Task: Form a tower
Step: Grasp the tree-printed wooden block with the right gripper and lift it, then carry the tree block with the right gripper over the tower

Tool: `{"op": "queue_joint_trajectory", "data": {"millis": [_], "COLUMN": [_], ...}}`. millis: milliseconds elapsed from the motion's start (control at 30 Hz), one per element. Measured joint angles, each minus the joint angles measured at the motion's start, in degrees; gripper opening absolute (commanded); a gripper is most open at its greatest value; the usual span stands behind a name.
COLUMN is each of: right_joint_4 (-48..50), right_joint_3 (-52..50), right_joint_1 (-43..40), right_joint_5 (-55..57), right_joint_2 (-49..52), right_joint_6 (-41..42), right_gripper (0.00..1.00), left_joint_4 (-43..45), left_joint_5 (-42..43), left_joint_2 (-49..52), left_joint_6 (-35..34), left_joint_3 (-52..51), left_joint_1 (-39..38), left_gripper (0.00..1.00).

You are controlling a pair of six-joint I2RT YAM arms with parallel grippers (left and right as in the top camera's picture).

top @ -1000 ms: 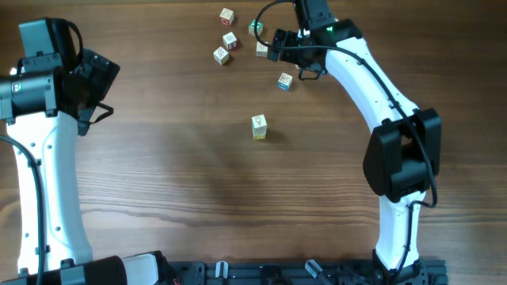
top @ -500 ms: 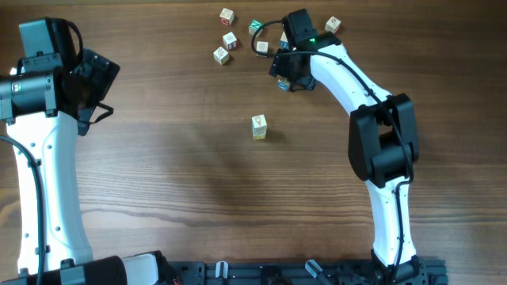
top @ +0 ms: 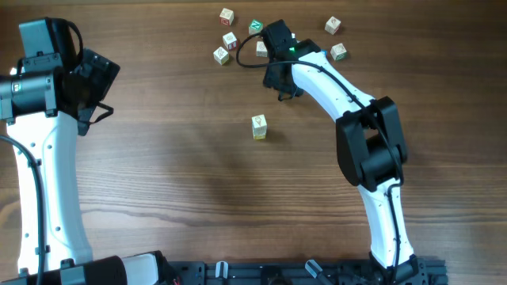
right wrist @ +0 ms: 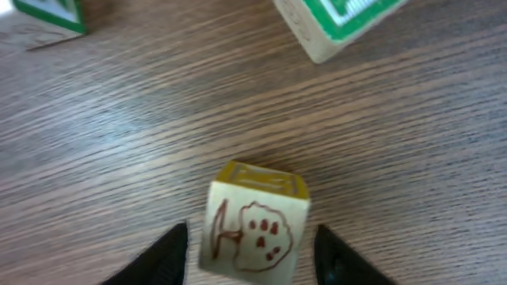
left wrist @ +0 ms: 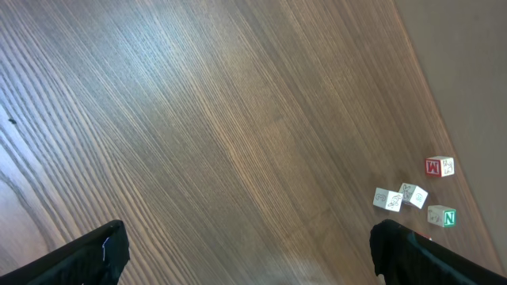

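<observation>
A: 1 loose cube [right wrist: 257,226] sits between the right gripper's [right wrist: 252,245] jaws, not yet clenched; the left gripper [left wrist: 249,265] hangs released.
B: Step: grasping. The tower [top: 259,127] stands apart on the desk [top: 174,182]. Next move probably calls for clenching, lifting, then squaring the cube atop it.

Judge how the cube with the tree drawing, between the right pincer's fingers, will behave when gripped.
The cube with the tree drawing looks like solid wood, so it is probably stiff and light. Its flat faces suggest sliding, not rolling. It sits slightly askew inside the right pincer, so it may twist as the fingers close.
</observation>
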Motion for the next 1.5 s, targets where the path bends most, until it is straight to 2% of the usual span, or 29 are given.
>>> {"op": "queue_joint_trajectory", "data": {"millis": [67, 167, 500, 600, 733, 867, 1033, 1233, 1500], "right_joint_4": [0.0, -2.0, -10.9, -14.4, -22.8, -29.1, -36.4, -31.9, -22.4], "right_joint_3": [-0.1, -0.1, 2.6, 2.6, 2.7, 3.7, 3.5, 0.1, -10.6], "right_joint_1": [0.0, 0.0, 0.0, 0.0, 0.0, 0.0, 0.0, 0.1, 5.8], "right_joint_5": [0.0, -0.1, -0.7, -1.5, -4.2, -10.3, -15.9, -17.0, -14.7], "right_joint_2": [0.2, 0.2, -0.6, -6.0, -21.2, -32.3, -34.5, -34.5, -34.4], "right_joint_6": [0.1, 0.2, -8.6, -13.3, -17.3, -19.2, -22.6, -26.5, -24.7], "right_gripper": [0.4, 0.28, 0.26, 0.26, 0.26, 0.26, 0.25, 0.25, 0.26], "left_joint_4": [0.0, 0.0, 0.0, 0.0, 0.0, 0.0, 0.0, 0.0, 0.0], "left_joint_5": [0.0, 0.0, 0.0, 0.0, 0.0, 0.0, 0.0, 0.0, 0.0], "left_joint_2": [0.0, 0.0, 0.0, 0.0, 0.0, 0.0, 0.0, 0.0, 0.0], "left_joint_6": [0.0, 0.0, 0.0, 0.0, 0.0, 0.0, 0.0, 0.0, 0.0], "left_joint_3": [0.0, 0.0, 0.0, 0.0, 0.0, 0.0, 0.0, 0.0, 0.0], "left_joint_1": [0.0, 0.0, 0.0, 0.0, 0.0, 0.0, 0.0, 0.0, 0.0], "left_gripper": [1.0, 1.0, 1.0, 1.0, 1.0, 1.0, 1.0, 1.0, 1.0]}}
